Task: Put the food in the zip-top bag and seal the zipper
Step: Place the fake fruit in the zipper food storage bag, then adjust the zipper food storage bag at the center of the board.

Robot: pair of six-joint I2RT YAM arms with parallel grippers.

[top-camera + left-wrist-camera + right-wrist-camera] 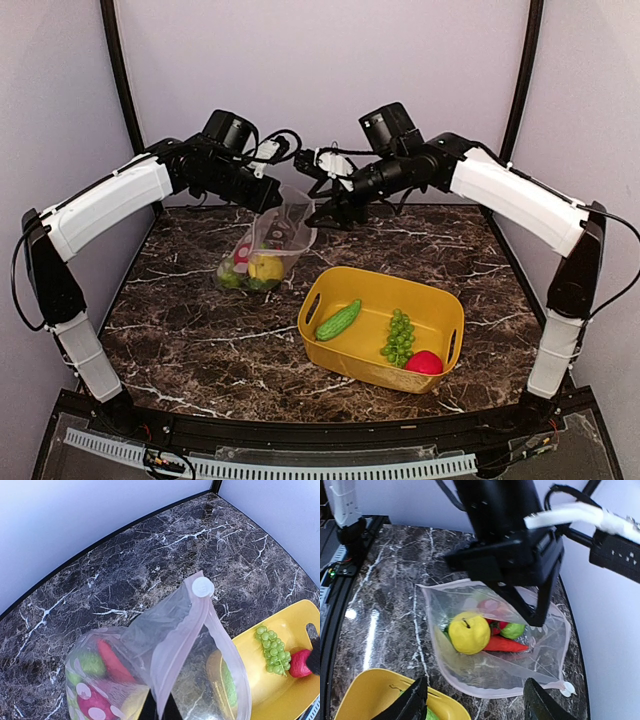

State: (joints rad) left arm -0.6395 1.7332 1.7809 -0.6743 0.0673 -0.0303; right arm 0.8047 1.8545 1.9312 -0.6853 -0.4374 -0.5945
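Note:
The zip-top bag [275,240] hangs tilted with its mouth open, its bottom on the table. My left gripper [271,202] is shut on the bag's upper rim [161,707]. The zipper [181,642] runs along the mouth, with a white slider tab [203,586] at its end [566,690]. Inside the bag lie a yellow fruit [468,632], a red piece [506,644] and a green piece [513,630]. My right gripper [327,216] is open just outside the mouth [477,705], holding nothing. A cucumber [338,320], a grape bunch [398,337] and a red ball [424,362] lie in the basket.
The yellow basket [325,290] stands on the marble table at the near right of the bag. Its corner shows under my right fingers [375,692]. Grey walls and black frame posts close the table at the back and sides.

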